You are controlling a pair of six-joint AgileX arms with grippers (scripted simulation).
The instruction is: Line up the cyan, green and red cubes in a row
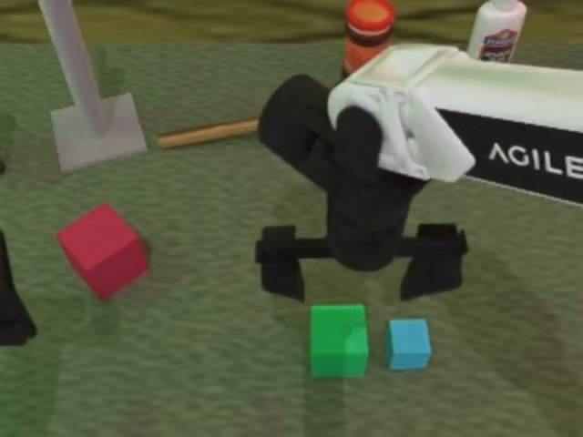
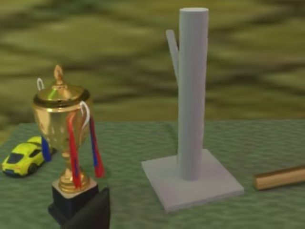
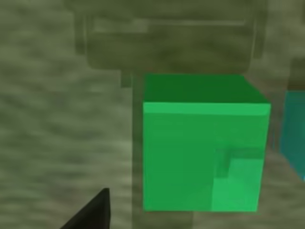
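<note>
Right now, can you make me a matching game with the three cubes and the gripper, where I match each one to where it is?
Things:
1. red cube
2. green cube
3. cyan cube
4. right gripper

Places:
A. open, above the green cube
B. far right of the row
C. alone on the table's left
D. just left of the cyan cube

Pairs: 1-C, 2-D, 3-B, 4-A

— What do the surfaces look like?
— The red cube [image 1: 102,249], green cube [image 1: 338,340] and cyan cube [image 1: 408,344] are plain and matt. The table cover [image 1: 209,382] reads as rough, mottled green cloth.
— And farther back?
— The trophy [image 2: 64,138] is glossy gold metal with ribbons, the dowel [image 1: 208,133] looks like wood, and the grey stand [image 2: 192,119] is smooth and matt.
</note>
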